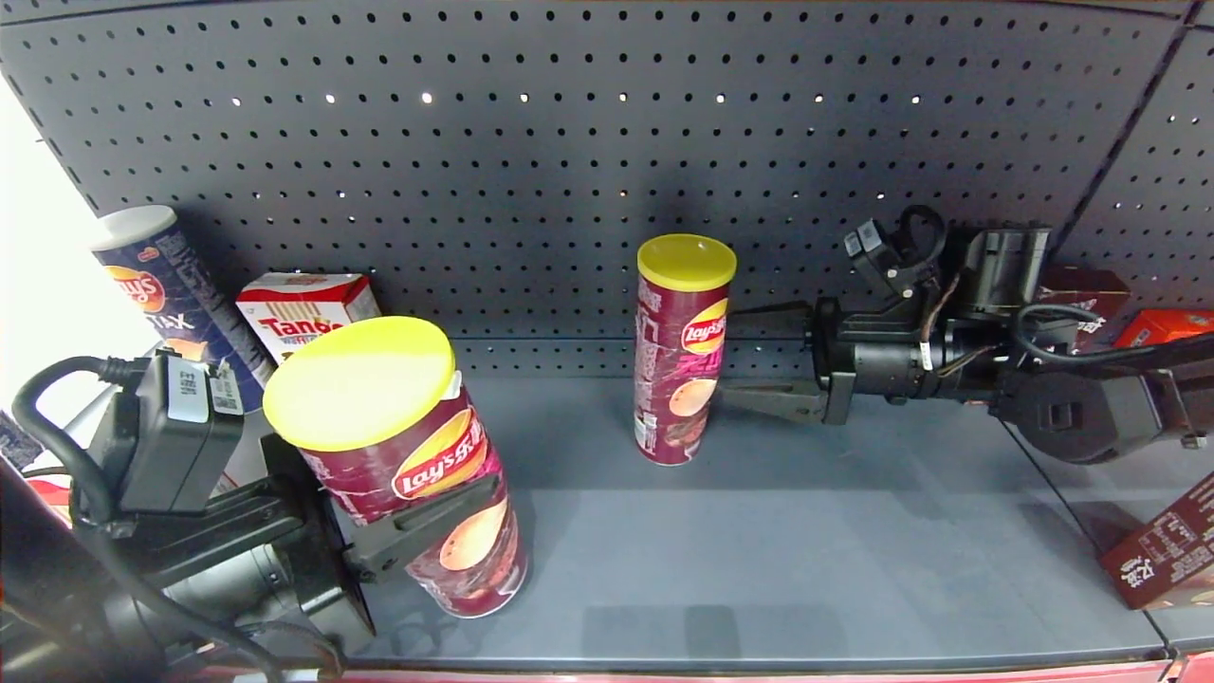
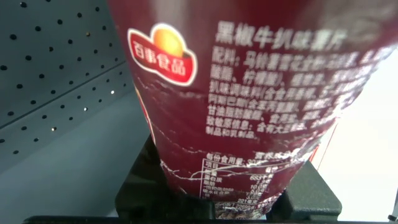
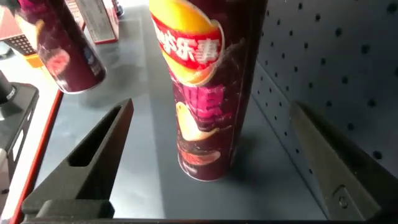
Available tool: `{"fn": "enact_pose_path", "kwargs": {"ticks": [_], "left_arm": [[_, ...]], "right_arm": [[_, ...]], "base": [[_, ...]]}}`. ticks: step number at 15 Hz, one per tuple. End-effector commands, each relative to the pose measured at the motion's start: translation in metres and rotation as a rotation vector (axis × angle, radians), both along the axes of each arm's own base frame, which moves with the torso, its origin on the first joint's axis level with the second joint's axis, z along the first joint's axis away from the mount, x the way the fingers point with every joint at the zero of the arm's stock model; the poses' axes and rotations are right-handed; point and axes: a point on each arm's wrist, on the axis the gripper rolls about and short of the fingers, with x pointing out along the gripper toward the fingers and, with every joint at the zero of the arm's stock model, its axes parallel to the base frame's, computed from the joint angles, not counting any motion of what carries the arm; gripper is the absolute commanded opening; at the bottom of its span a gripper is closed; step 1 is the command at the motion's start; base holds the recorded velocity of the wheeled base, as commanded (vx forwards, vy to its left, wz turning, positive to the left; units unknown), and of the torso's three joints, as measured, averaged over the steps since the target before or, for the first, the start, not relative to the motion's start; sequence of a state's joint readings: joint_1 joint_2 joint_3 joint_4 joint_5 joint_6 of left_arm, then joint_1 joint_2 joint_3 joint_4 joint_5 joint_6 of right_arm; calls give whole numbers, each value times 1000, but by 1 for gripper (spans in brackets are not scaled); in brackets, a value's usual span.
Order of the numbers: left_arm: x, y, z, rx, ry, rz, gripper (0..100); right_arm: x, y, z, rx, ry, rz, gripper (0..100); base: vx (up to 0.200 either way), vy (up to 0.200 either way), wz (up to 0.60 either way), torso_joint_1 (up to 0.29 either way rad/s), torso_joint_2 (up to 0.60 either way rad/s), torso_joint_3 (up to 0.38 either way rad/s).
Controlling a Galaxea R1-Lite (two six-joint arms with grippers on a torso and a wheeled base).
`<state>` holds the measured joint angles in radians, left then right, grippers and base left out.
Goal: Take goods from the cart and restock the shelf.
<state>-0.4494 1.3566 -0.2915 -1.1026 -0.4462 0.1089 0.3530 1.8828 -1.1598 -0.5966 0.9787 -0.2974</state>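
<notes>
Left hand [image 1: 427,517]: pinching a maroon chips can [image 1: 398,455] around its body, one dark finger lying across the label; in the left wrist view the can [image 2: 249,93] sits between the jaws.
Held can, attitude: tilted, yellow lid toward the camera, base low at the front left of the shelf [image 1: 806,550]; whether the base touches the shelf cannot be told.
Right hand [image 1: 744,356]: spread, its fingers [image 3: 87,162] set wide and gripping nothing.
Second chips can [image 1: 678,360]: upright on the shelf near the pegboard back panel [image 1: 569,142], in line with the gap of the right hand and not touched by it.
Far left of the shelf: a blue can [image 1: 161,285] leaning, a wafer box [image 1: 303,313] just beside it.
Right end of the shelf: an orange box [image 1: 1162,327] behind the right arm, a dark red box [image 1: 1167,550] nearer the front.
</notes>
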Motion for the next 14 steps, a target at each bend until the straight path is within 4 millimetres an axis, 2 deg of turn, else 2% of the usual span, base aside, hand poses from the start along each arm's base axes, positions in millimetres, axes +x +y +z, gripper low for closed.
{"fn": "enact_pose_path", "kwargs": {"ticks": [1,9,14], "left_arm": [[0,0,0,0,-1,0,0],[-1,0,-2,3,6,3,0],[-1,1,-3,5,10,10,0]], "right_arm": [[10,9,-11,-5,19,27,100],[35,35,-34,-7,29,67,100],[43,46,-34,1,16,76,100]], "base": [[0,0,0,0,0,0],[0,0,0,0,0,0],[0,0,0,0,0,0]]}}
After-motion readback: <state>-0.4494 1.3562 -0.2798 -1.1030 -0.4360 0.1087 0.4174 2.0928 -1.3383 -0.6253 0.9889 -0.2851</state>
